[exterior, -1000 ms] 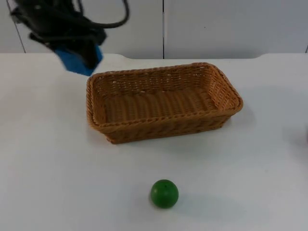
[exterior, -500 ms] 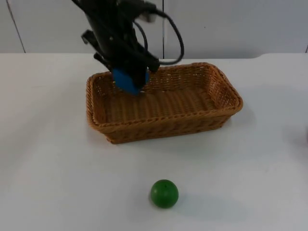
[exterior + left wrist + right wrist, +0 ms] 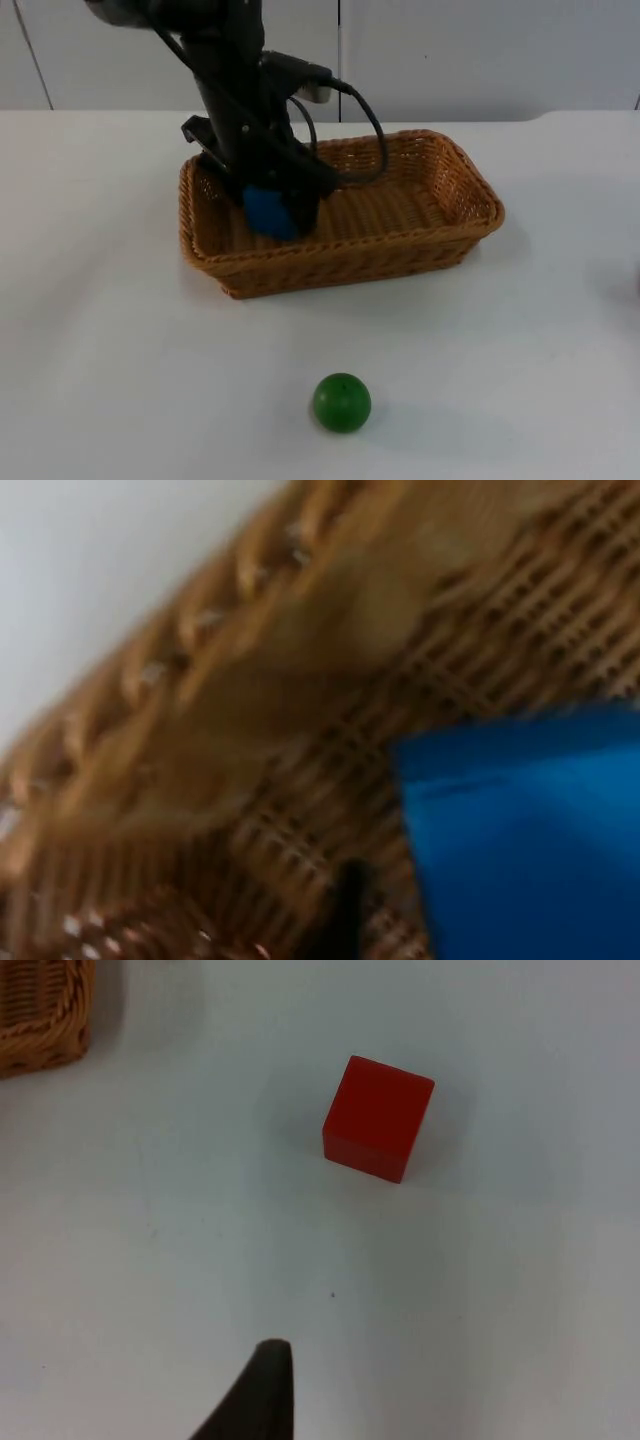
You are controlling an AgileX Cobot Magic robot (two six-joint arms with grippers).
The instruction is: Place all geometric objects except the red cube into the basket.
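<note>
The left gripper [image 3: 272, 205] reaches steeply down into the wicker basket [image 3: 470, 200], jaws clamped on a blue block [image 3: 268, 212] just above the basket floor. The green ball [image 3: 342, 402] lies on the table [image 3: 100, 330], well apart. The right gripper waits above the red cube [image 3: 378, 1117]; its jaw state cannot be told.

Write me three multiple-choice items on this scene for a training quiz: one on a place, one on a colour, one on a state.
1. Where is the left gripper?
A. over the basket
B. beside the ball
C. off the table

2. What colour is the ball?
A. red
B. green
C. yellow

3. What state is the blue block in?
A. lying loose on the table
B. held by the left gripper
C. resting against the red cube

Key: 1 A, it reaches inside the rim. 2 B, plainly green. 3 B, it sits between the fingers, over the basket floor.
</note>
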